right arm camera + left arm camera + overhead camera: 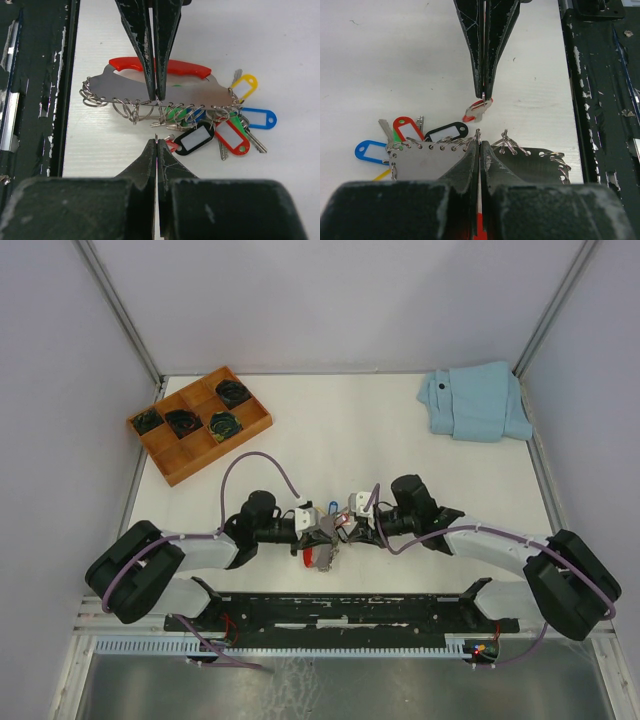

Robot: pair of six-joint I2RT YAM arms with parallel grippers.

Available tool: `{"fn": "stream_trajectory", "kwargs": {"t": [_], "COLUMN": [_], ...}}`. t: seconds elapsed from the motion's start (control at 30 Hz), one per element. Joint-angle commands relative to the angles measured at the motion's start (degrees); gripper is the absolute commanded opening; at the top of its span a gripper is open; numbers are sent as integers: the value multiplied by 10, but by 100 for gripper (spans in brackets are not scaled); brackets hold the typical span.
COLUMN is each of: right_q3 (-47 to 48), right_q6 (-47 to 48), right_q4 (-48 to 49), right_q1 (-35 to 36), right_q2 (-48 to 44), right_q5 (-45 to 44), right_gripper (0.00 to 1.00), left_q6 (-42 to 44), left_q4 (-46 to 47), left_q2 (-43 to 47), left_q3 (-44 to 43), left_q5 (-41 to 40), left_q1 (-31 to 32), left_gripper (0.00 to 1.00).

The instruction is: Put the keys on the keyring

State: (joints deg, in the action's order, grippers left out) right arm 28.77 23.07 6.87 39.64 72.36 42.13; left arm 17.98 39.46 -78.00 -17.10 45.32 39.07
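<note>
The keyring (150, 90) is a grey plate with a red curved band (182, 66) and a row of small metal rings along one edge; it lies near the table's front (320, 552). Keys with black (196, 139), red (232, 137), blue (257, 119) and yellow (243, 86) tags hang from its rings. My left gripper (479, 136) is shut on one ring at the plate's edge (435, 160). Facing it, my right gripper (157, 140) is shut on a small key with a red tag (477, 111), held just off the rings. In the top view both grippers, left (325, 531) and right (344, 530), meet tip to tip.
A wooden compartment tray (165, 450) with dark coiled items stands at the back left. A folded light blue cloth (478, 400) lies at the back right. The black mounting rail (350, 610) runs along the table's front edge, close to the keyring.
</note>
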Motion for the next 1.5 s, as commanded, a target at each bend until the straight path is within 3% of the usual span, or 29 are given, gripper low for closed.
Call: {"fn": "stream_trajectory", "kwargs": {"t": [0.0,0.33,0.9,1.47], "right_q3": [12,25,15,14], "right_q6": [51,88,102,113], "right_q4": [50,45,117,82], "right_q1": [0,11,32,35], "right_q2": [20,46,68,57], "right_q5": [58,50,-3,11], "right_gripper": [1,1,1,1], "left_q6": [24,27,28,27], "left_q4": [-1,-19,-25,-26], "left_q2": [4,-6,-10,-8], "left_q3": [-19,-29,-33,-32], "left_q5": [19,17,15,12], "left_q1": [-2,-2,-1,-1], "left_gripper": [3,3,3,3]}}
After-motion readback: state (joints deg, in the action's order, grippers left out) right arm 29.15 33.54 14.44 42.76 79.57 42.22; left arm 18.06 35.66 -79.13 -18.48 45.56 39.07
